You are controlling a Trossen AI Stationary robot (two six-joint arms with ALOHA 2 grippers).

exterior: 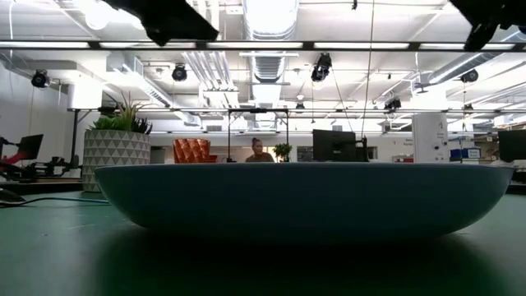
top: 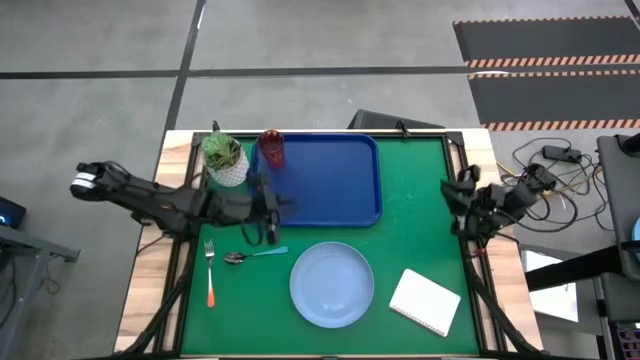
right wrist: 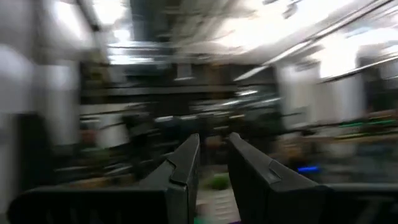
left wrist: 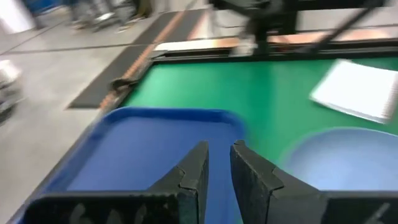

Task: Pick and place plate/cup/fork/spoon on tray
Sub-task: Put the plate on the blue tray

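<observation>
The dark blue tray (top: pixel 335 185) lies at the table's far middle. The dark red cup (top: pixel 271 148) stands upright in the tray's far left corner. The pale blue plate (top: pixel 331 284) lies on the green mat near the front edge and fills the low view (exterior: pixel 296 197). The blue-handled spoon (top: pixel 255 255) and the orange-handled fork (top: pixel 210 272) lie on the mat left of the plate. My left gripper (top: pixel 272 215) hovers over the tray's near left corner, fingers (left wrist: pixel 219 165) drawn almost together, empty. My right gripper (top: pixel 462 205) waits at the table's right edge, fingers nearly together, empty.
A white pot with a green plant (top: pixel 224 158) stands just left of the cup. A white notepad (top: pixel 424 302) lies right of the plate. Most of the tray's floor is bare. A person (exterior: pixel 258 150) sits far off in the room behind.
</observation>
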